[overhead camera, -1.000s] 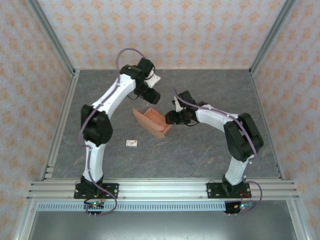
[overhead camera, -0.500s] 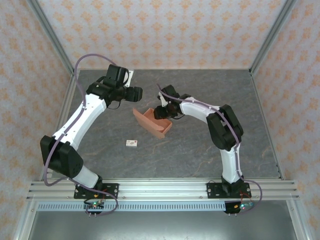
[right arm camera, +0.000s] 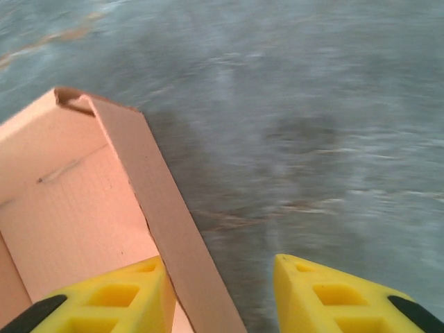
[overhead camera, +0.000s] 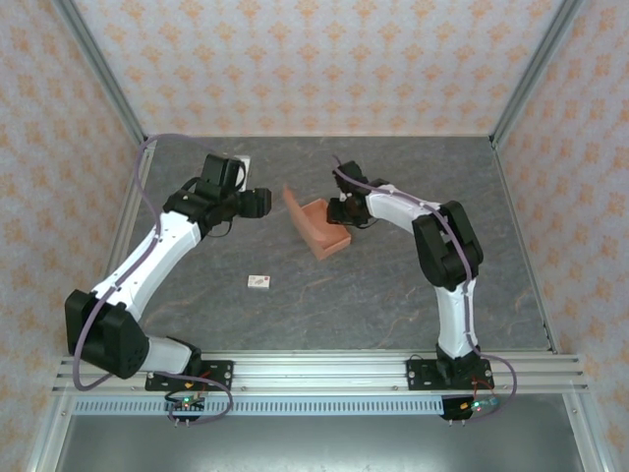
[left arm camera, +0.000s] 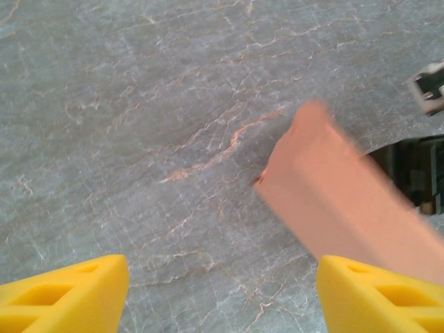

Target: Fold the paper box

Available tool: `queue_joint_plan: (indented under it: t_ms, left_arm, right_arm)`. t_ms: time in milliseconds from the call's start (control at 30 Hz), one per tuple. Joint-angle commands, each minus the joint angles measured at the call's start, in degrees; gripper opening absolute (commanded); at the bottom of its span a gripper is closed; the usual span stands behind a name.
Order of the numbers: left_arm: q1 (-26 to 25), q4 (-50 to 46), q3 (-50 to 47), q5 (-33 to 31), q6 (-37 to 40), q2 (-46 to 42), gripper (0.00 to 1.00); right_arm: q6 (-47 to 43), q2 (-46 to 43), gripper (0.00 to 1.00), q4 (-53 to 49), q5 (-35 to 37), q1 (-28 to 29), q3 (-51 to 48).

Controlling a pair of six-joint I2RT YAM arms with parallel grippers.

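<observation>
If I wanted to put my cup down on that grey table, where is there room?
Two bare patches: the near strip between the white tag and the front rail, and the far right corner beyond the right arm. The middle is crowded: the paper box sits there between the left arm and the right arm.

In the left wrist view the paper box (left arm camera: 340, 208) is blurred and cut off at the right edge, where a small white object (left arm camera: 430, 87) is cropped beyond recognition. In the right wrist view the table (right arm camera: 333, 104) is blurred and the box is cut at left and bottom. The mark on the white tag (overhead camera: 258, 282) cannot be read.
</observation>
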Motion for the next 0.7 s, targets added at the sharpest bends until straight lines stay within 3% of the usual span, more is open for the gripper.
queue_joint_plan:
  t_ms: [0,300,667]
  left_arm:
    - [-0.1,4.5,-2.8,-3.0,-2.6,-3.6,0.72]
    - [-0.1,5.0,-4.7,-2.9,-2.6,-6.3,0.72]
    - [-0.1,5.5,-5.3,-3.0,-2.6,-6.6,0.72]
  right_arm:
    - [3.1,-5.8,0.41,0.7,0.7,-3.0,-5.3]
    - [9.3,-16.7,0.48,12.3,-9.2,-6.1,-21.1]
    - [18.1,-17.5,0.51,23.3,-12.8,-1.5,-27.5]
